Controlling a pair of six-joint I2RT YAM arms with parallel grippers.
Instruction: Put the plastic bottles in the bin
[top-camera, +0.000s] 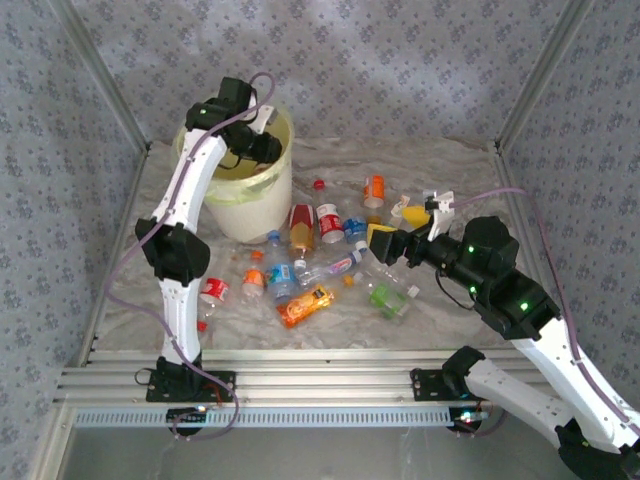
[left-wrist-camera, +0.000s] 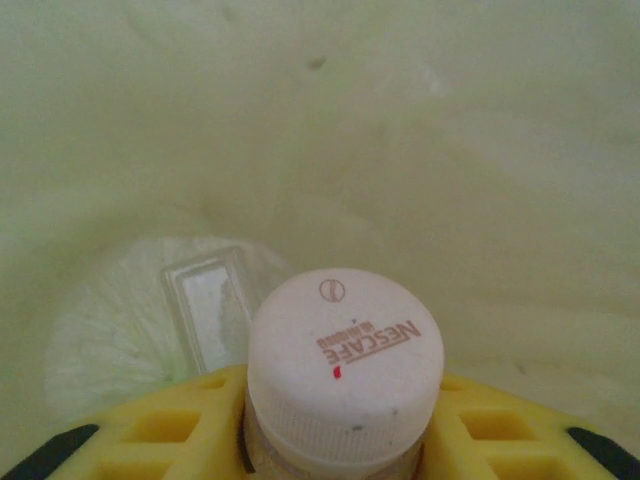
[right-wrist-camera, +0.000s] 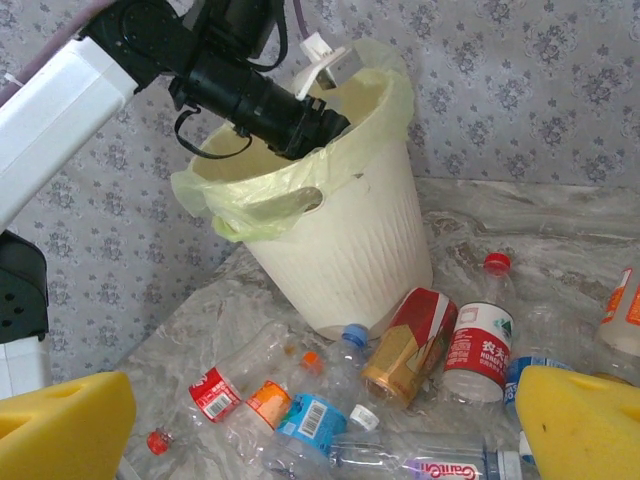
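1. The left gripper (left-wrist-camera: 345, 425) has its yellow foam fingers (left-wrist-camera: 170, 425) opening around the neck of a small clear plastic bottle with a white ribbed cap (left-wrist-camera: 345, 350), letting it go.
2. The cap faces the wrist camera. The body is hidden below the fingers, so the long axis seems to run along them.
3. Beyond the cap lies the pale yellow-green liner of the large round cream-yellow plastic bin (left-wrist-camera: 450, 150). The bottle hangs inside the rim (top-camera: 285, 135), above the floor, so letting go should drop it in.
4. The right gripper (top-camera: 398, 226) is spread wide and empty.
5. It hovers high above the loose bottles on the table, such as the green-labelled one (top-camera: 392, 298), and is the nearer arm to them.
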